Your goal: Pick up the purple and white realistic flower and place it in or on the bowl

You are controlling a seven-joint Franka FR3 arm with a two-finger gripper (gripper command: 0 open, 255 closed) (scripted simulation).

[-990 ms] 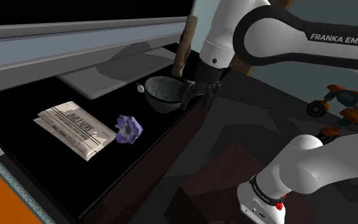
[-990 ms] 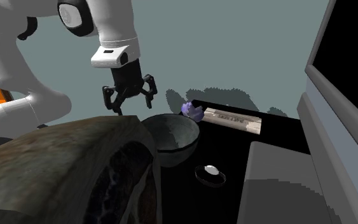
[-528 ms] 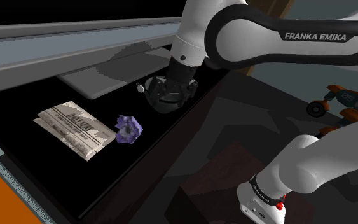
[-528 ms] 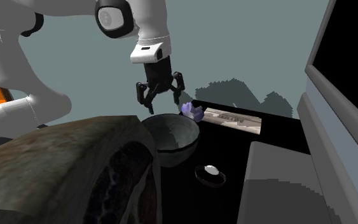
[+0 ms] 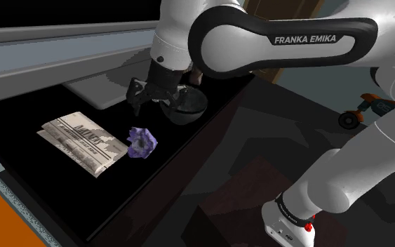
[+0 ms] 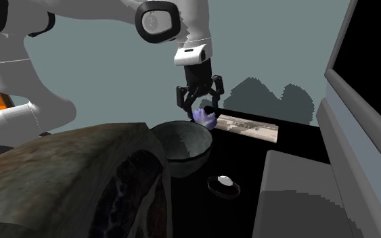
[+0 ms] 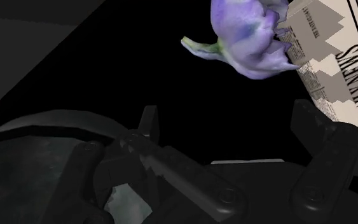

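Observation:
The purple and white flower point(image 5: 142, 142) lies on the black tabletop against a folded newspaper point(image 5: 83, 142). The dark grey bowl point(image 5: 189, 107) stands upright a short way from it, toward the shoulder view's right. My gripper point(image 5: 146, 99) hangs open in the air over the bowl's flower-side rim, with nothing between its fingers. In the second exterior view the gripper point(image 6: 197, 103) is just above the flower point(image 6: 204, 119), beyond the bowl point(image 6: 182, 145). In the wrist view the flower point(image 7: 250, 35) lies ahead of the open gripper point(image 7: 228, 127), beside the newspaper point(image 7: 336, 57); the bowl point(image 7: 31, 165) is behind one finger.
A wristwatch with a dark band and a white face point(image 6: 224, 184) sits next to the bowl. A flat grey slab point(image 5: 111, 90) lies behind it. A big brown mottled object point(image 6: 80, 182) looms in the foreground of the second exterior view. A toy vehicle point(image 5: 375, 112) stands at the shoulder view's right.
The arm has swung toward the shoulder view's left, carrying the gripper from the bowl's far side across it toward the flower. The fingers stayed open. Nothing else moved.

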